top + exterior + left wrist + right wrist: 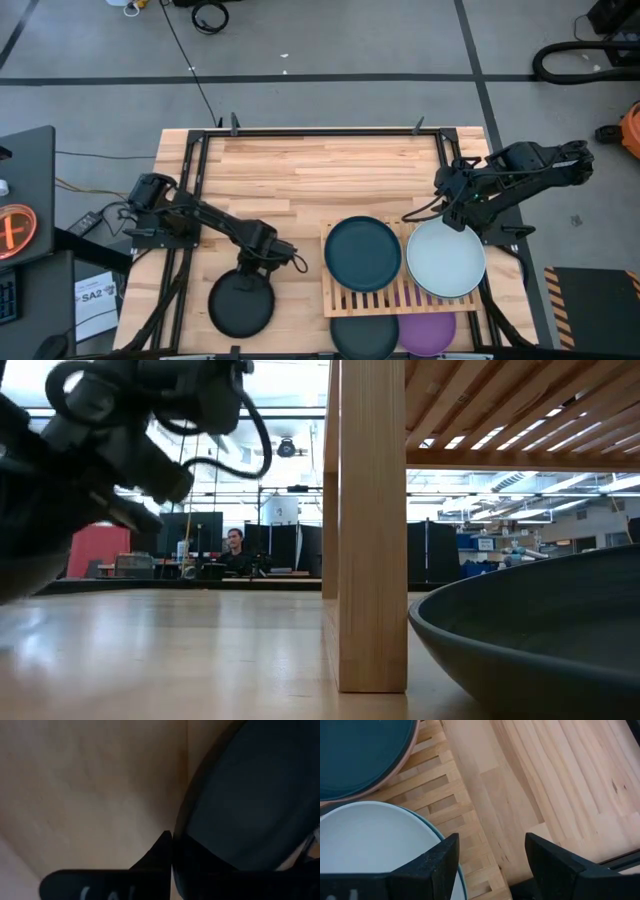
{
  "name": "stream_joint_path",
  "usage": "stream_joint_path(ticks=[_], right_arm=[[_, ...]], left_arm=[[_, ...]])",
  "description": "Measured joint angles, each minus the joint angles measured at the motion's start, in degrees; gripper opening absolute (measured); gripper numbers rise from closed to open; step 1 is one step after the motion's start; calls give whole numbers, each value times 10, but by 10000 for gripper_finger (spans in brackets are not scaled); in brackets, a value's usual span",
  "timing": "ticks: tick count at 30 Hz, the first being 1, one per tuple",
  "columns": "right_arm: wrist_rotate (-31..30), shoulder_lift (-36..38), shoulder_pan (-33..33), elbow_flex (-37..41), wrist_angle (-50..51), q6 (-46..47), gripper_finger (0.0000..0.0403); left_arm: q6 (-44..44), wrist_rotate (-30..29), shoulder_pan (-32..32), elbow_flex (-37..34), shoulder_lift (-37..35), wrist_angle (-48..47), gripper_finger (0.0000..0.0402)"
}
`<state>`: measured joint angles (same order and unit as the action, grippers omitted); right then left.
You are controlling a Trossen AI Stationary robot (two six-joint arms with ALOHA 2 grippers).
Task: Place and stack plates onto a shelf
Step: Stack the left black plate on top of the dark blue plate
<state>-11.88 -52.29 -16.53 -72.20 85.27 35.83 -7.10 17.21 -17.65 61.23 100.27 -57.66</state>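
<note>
Gripping the far rim of the black plate (241, 304), the left gripper (262, 262) has its fingers clenched on the plate's edge, as the left wrist view shows with a dark finger (157, 852) pressed against the rim. That plate is held just off the table (300, 175) at the near left, well apart from the shelf (400, 297). Just beside it to the right, two more plates sit on the table at the near edge, partly under the shelf's front: a dark plate (363, 335) and, touching or nearly touching it, a purple plate (430, 332). Above them on the slatted shelf rest a teal plate (362, 253) on the left half and a pale blue-grey plate (446, 259) on the right half, side by side; the right wrist view shows a pinkish rim under the teal one and a teal rim under the pale one, so each lies on another plate. Farther back, the right gripper (452, 208) hovers over the far edge of the pale blue-grey plate, its jaws partly open and empty. In the low view a shelf leg (372, 525) stands on the table, and a person sits in the room beyond.
</note>
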Motion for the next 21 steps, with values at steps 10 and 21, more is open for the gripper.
stream_joint_path(ticks=[10,21], right_arm=[[-2,-3,0,0,-2,0,232],[-4,-3,0,0,-4,0,232]], left_arm=[[-2,7,0,67,-52,-60,16],[-2,9,2,155,-100,-68,16]])
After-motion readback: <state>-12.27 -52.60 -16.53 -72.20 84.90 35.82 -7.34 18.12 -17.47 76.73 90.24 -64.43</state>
